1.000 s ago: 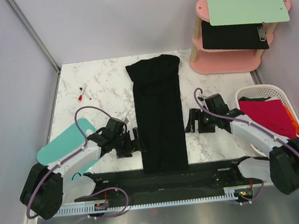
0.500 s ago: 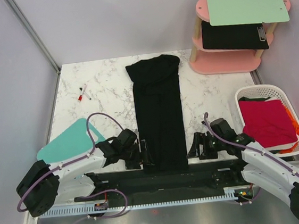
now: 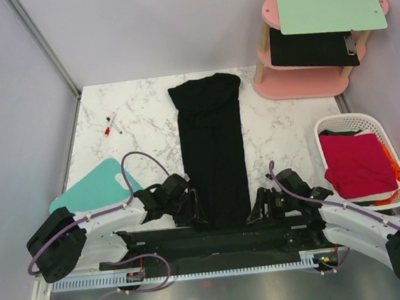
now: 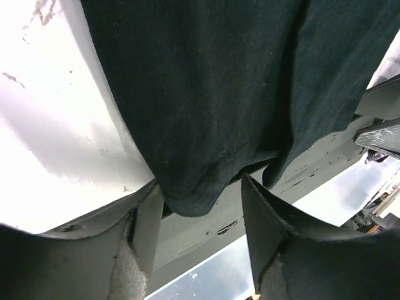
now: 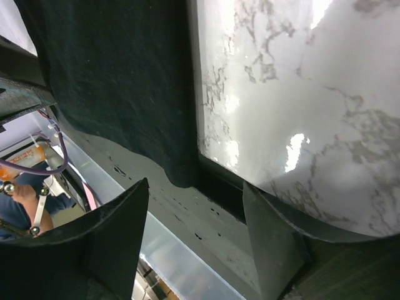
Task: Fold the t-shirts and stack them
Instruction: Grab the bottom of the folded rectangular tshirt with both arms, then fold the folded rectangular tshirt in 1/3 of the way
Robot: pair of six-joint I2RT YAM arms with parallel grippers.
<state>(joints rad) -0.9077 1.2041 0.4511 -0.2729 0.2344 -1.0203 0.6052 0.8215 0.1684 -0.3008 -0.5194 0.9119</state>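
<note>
Down at the near edge, the left gripper [image 3: 196, 209] and right gripper [image 3: 257, 210] both stood spread, each straddling a bottom corner of the long black t-shirt [image 3: 213, 148] lying flat on the marble table [image 3: 143, 116].

Lab test cell (plain partitions [image 3: 172, 24], bolted arms [image 3: 100, 221])

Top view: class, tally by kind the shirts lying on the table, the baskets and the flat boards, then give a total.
Shirts on the table: 1, the black shirt
Baskets: 1, the white basket
Flat boards: 3, the teal board, the pale green board, the black clipboard
Total: 5
</note>
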